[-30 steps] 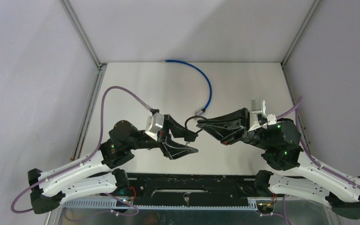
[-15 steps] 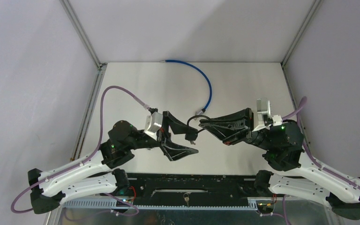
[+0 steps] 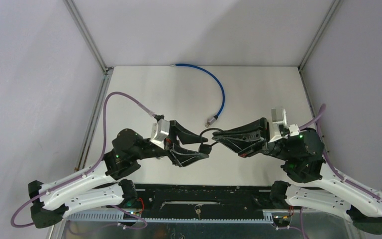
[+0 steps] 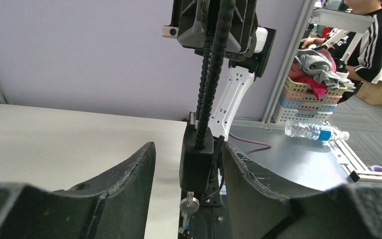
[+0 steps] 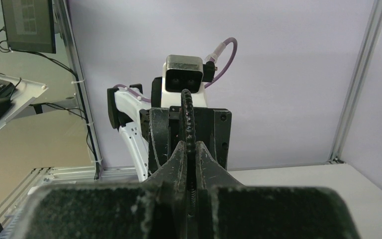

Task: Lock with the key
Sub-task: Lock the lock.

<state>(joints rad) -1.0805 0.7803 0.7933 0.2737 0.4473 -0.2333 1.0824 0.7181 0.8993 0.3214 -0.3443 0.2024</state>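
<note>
Below everything, a wide pale surface with walls around it. On it, near the back, a long blue cable bent in a curve, lying well apart from both arms.

Above the middle of the surface, two end effectors tip to tip.

From the right side, the right end effector, clenched tight on a black bumpy cable. In the right wrist view, the same cable pinched between the two closed fingers and standing up from them.

From the left side, the left end effector, fingers released and spread apart. Between those fingers, the black lock body, hanging at the end of the black cable. A clear gap on one side of the lock body, the other side very close to a finger; touching or not, cannot tell.

Under the lock body, a small silver key, stuck in the bottom and poking down. Up in the air, not on the surface.
</note>
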